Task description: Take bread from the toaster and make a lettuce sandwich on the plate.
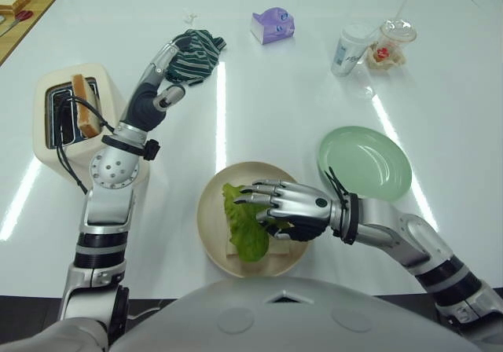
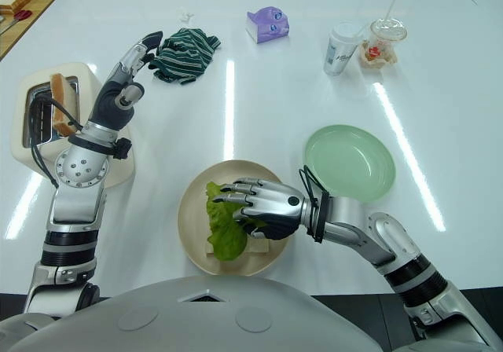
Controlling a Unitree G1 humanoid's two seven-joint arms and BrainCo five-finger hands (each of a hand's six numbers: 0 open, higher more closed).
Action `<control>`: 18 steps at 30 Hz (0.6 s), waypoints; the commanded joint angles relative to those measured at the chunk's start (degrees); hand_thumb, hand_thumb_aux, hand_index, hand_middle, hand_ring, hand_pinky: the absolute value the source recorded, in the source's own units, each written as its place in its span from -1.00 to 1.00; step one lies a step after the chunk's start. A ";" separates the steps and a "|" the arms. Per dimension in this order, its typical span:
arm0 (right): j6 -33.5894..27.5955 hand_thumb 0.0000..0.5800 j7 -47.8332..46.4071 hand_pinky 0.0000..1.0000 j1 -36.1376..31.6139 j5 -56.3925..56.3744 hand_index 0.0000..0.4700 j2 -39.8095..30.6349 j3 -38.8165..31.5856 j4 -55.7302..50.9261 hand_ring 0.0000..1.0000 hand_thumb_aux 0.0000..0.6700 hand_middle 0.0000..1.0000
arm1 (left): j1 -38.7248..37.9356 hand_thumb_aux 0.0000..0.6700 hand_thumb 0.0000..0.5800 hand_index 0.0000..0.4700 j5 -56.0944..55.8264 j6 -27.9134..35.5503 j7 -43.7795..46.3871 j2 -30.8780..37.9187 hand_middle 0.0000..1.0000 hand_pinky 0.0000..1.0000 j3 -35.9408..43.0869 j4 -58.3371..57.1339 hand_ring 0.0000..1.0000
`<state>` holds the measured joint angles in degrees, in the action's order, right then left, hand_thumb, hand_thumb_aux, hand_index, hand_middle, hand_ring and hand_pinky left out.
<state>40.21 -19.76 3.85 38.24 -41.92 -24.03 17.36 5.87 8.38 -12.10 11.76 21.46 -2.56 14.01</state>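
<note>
A cream toaster [image 1: 55, 144] stands at the table's left with one slice of bread [image 1: 85, 104] sticking up from a slot. My left hand [image 1: 161, 81] is raised just right of the toaster, fingers stretched out and holding nothing. On the beige plate [image 1: 211, 191] near the front edge, a green lettuce leaf [image 1: 244, 226] lies on a bread slice [image 1: 277, 251] that peeks out from under it. My right hand [image 1: 287, 207] hovers low over the plate with its thumb and index finger pinching the leaf's right side.
A pale green plate [image 1: 365, 163] lies right of the beige one. Further back are a striped cloth [image 1: 196, 53], a purple tissue pack [image 1: 273, 24], a paper cup [image 1: 350, 49] and a lidded plastic cup [image 1: 391, 44]. A wooden board [image 1: 31, 10] is at the far left corner.
</note>
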 commanded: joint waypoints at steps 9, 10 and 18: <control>0.52 -1.00 -2.64 -1.00 -0.54 -1.21 -1.00 -0.52 2.95 1.73 -1.00 -1.00 -1.00 | -0.38 -1.00 -1.00 -1.00 0.39 0.47 0.50 0.50 -1.00 -1.00 0.03 -0.04 -1.00; 0.21 -1.00 -3.09 -1.00 -0.40 -2.26 -1.00 -0.52 3.08 2.14 -1.00 -1.00 -1.00 | -0.55 -1.00 -1.00 -1.00 -0.04 0.65 0.65 0.45 -1.00 -1.00 -0.12 0.95 -1.00; -1.52 -1.00 -3.00 -1.00 -1.04 -4.29 -1.00 -0.23 7.72 5.15 -1.00 -1.00 -1.00 | 1.40 -1.00 -1.00 -1.00 -1.57 6.27 0.57 1.74 -1.00 -1.00 -5.04 18.26 -1.00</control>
<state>39.59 -22.92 3.26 35.55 -42.19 -18.74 21.14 5.70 6.55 -8.00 12.55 21.60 -4.59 26.65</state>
